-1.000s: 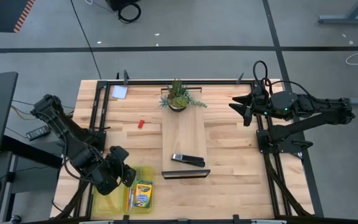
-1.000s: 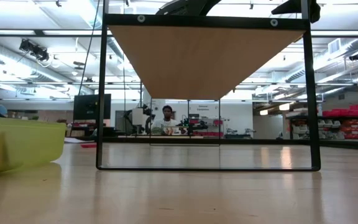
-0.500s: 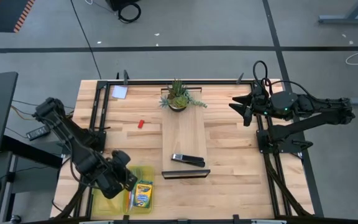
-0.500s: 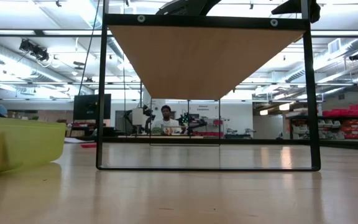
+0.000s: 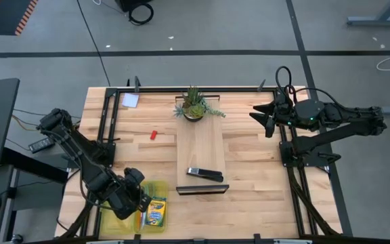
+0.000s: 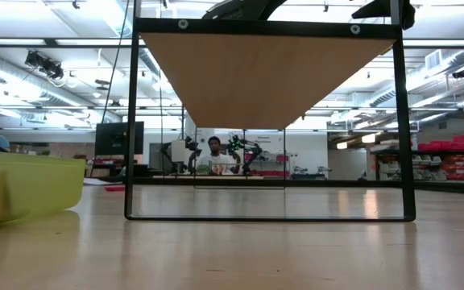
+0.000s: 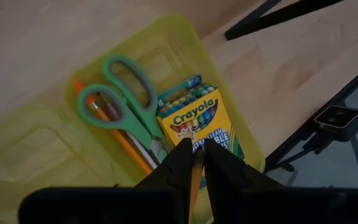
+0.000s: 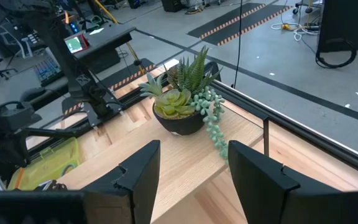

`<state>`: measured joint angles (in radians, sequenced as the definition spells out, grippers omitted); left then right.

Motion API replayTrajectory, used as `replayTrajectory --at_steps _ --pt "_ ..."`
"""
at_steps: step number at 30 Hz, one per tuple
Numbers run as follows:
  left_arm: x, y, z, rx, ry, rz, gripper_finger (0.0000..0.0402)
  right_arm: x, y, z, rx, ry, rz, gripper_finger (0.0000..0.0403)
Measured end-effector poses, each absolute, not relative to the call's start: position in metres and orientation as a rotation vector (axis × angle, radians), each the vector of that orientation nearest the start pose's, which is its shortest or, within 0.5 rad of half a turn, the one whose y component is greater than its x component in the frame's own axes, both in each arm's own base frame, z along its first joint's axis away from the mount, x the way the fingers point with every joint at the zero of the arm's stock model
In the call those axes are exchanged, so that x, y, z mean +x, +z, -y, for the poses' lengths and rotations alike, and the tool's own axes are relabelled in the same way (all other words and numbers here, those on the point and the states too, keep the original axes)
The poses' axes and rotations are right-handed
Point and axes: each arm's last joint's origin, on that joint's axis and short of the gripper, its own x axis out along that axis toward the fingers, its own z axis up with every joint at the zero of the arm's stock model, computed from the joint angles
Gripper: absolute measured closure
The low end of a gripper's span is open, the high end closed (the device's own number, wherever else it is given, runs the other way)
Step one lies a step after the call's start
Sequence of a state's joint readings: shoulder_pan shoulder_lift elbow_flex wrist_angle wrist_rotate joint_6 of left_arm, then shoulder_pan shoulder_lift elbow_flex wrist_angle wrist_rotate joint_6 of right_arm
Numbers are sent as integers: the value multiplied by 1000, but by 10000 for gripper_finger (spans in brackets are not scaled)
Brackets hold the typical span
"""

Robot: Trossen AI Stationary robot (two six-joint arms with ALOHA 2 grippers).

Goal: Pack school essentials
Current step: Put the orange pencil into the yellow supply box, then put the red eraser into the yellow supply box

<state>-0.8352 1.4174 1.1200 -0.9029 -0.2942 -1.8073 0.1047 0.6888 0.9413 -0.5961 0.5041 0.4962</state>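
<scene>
One pencil (image 7: 194, 177) pinched by left hand (image 7: 193, 163).

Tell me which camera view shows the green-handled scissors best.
The left wrist view: the green-handled scissors lie in the translucent yellow-green plastic tray beside the crayon box, handles plainly visible. In the high view the left end effector covers them. The low view shows only the tray's wall; the right wrist view shows only the distant tray.

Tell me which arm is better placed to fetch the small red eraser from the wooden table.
Left, probably. The small red eraser lies nearer the left gripper, which first must drop its thin pencil. The right gripper waits open at the far edge.
</scene>
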Motion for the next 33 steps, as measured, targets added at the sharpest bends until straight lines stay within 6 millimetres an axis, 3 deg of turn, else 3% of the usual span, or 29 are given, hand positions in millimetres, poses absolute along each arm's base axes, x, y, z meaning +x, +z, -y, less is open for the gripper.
replayTrajectory --at_steps 4,12,16,27,33 --pt "184 260 192 -977 536 -1051 334 127 359 1 375 -466 -226 207" --pt "179 258 188 -949 595 -1096 227 127 359 1 375 -466 -225 207" --pt "177 262 185 -937 583 -1095 199 127 359 1 377 -466 -224 207" --pt "181 261 175 -816 593 -1039 236 127 359 1 378 -466 -224 207" --pt "188 263 151 -705 651 -1059 281 130 358 0 403 -472 -228 207"
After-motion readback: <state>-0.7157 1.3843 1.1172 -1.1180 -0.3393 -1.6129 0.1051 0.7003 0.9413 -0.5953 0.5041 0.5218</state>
